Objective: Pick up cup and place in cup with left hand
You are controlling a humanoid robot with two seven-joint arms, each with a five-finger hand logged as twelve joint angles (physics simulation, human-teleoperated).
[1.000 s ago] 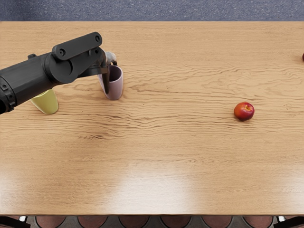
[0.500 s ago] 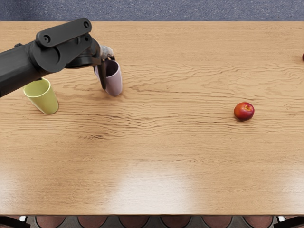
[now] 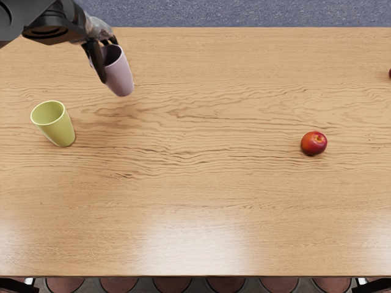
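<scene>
As seen at upper left: one left robot hand, partly closed, with dark fingers curled against the wall of one lilac cup. Held apparently just above the tabletop, near its far edge, with a shadow on the wood. Roughly upright, with mouth upward; in the picture, long axis slanting from mouth at upper left to base at lower right.

Counted in all: two cups, apart from each other. Nearer the front and farther left: one green cup, standing mouth up, with a strip of wood between it and the lilac cup. Well apart, across a broad span of wood grain to the right: one whole red fruit. Cut off by the right picture edge: one dark-red object. Beyond the far edge: blue flooring.
</scene>
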